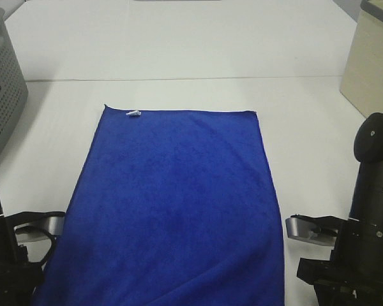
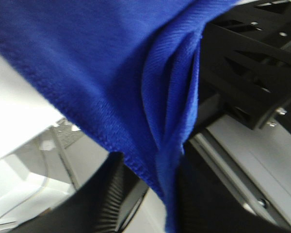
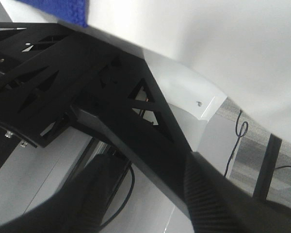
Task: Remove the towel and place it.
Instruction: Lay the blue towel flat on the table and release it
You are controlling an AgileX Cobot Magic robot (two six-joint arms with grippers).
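The towel [image 1: 179,204] lies spread flat and nearly smooth on the white table [image 1: 179,44]. Its small white tag [image 1: 134,113] is at the far left corner, and its near end runs out of the bottom of the high view between the two arms. A grey perforated basket [image 1: 3,83] stands at the far left and a beige box [image 1: 370,64] at the far right, both well apart from the cloth.

The left pincer [image 2: 153,165] is released. Its fingers [image 2: 104,204] stand apart, with a hanging fold of the towel's near corner between them and a sliver of light beside the cloth. The right pincer [image 3: 150,160] is released and empty, with only a corner of the towel at the edge of its view.

The risk I judge likeliest is that the fold catches on a left finger when that arm draws off. That would drag the corner askew or pull the cloth over the table's near edge.

Only the wrist views show the hanging fold and the parted jaws. Only the high view shows how the whole towel lies.
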